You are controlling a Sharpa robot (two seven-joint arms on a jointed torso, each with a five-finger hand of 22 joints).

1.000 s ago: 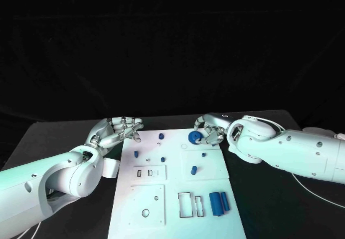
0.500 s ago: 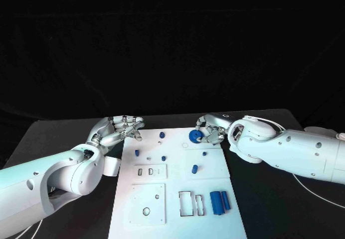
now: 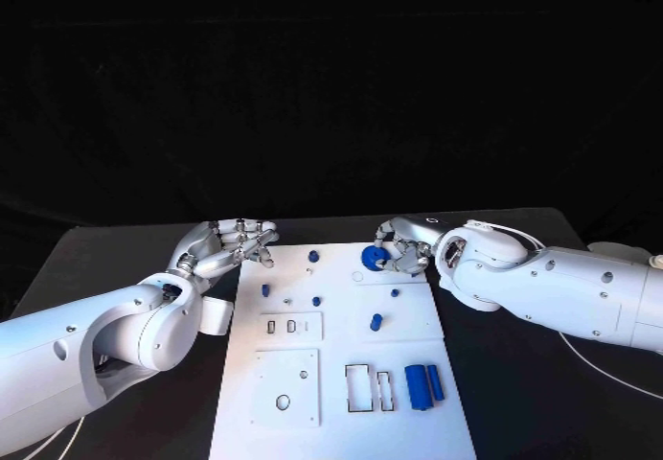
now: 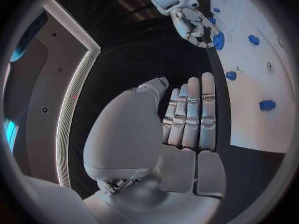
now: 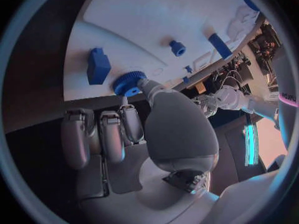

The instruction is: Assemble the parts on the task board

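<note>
Head view: two blue blocks (image 3: pixel 422 383) lie side by side at the near end of the white task board (image 3: pixel 400 335) on the black counter (image 3: pixel 525 383). Farther back, the right hand (image 3: pixel 394 247) pinches a blue gear (image 3: pixel 373 258) over the board's far right edge, while the left hand (image 3: pixel 228 244) rests empty, fingers loosely apart, at the far left corner.

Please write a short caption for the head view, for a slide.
Right hand holds a blue gear at the white board's far end.

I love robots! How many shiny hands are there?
2: left hand by the task board's far left corner, right hand at its far right, holding a blue gear.
</note>
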